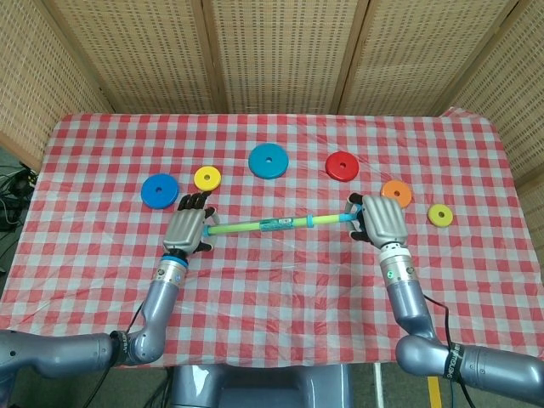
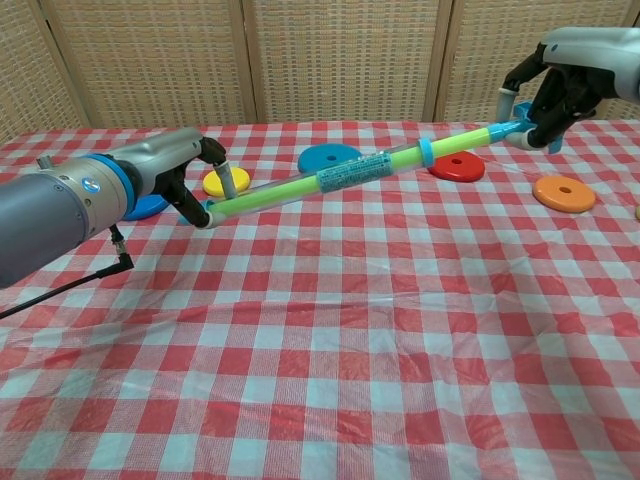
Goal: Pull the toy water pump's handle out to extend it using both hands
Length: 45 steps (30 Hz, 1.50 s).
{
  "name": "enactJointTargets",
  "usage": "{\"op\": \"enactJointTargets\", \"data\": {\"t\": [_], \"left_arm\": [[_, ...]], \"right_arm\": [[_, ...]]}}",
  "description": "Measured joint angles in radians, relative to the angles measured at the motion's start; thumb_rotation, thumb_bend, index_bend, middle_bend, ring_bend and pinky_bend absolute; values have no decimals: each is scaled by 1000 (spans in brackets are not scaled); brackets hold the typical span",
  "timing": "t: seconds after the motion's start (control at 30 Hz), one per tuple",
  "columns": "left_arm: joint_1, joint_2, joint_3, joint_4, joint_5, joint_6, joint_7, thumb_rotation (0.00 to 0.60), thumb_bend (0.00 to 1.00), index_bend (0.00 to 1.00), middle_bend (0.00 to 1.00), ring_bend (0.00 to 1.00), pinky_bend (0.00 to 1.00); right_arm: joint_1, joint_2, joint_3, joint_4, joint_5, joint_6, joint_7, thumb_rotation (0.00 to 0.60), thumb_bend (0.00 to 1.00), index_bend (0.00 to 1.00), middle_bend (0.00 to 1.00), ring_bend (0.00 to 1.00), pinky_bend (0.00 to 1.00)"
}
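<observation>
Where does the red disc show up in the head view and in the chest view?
Head view: red disc at upper centre-right, beyond the toy pump.
Chest view: red disc right of centre, just under the pump's raised right end.
Shared landmark: the orange disc lies to its right.

A: From the head view, the left hand (image 1: pixel 188 229) covers the near end of the toy pump (image 1: pixel 263 224), so the tip there is hidden under the fingers.

B: Same at the other end: the right hand (image 1: pixel 382 219) hides the blue handle, and only its back shows from above.

A: In the chest view the blue disc (image 2: pixel 150 206) is mostly hidden behind the left arm (image 2: pixel 70 210).

B: The label on the pump's tube is too small to read in either view. The right arm (image 2: pixel 600 45) is cut off by the chest picture's right edge, and a yellow disc (image 2: pixel 637 211) there shows only as a sliver.
</observation>
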Motion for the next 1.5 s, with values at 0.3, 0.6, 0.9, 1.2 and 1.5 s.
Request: {"op": "enactJointTargets", "data": {"t": [0.3,0.6,0.9,1.2,1.5], "left_arm": [[15,17,9,-21,20,13,-6,600,464,523,0,0,0],[57,75,30,-69,47,35,-22,600,464,527,0,0,0],[95,122,51,-79,57,38,-42,600,463,528,0,0,0],[133,154,79,-77,81,42,-63,600,464,529,0,0,0],[153,165,96,-47,99,39,-61,600,464,534,0,0,0]], "right_arm": [[-4,7,-4,14,-1,-1,10,600,631,836,1000,941,521],[-17,12,-14,54,-9,9,17,600,631,837,1000,941,522],[-32,30,-10,65,1,19,20,600,629,837,1000,941,521],[-49,47,-4,89,19,15,36,600,628,836,1000,941,521],[-62,51,3,114,39,10,54,600,628,837,1000,941,521]]}}
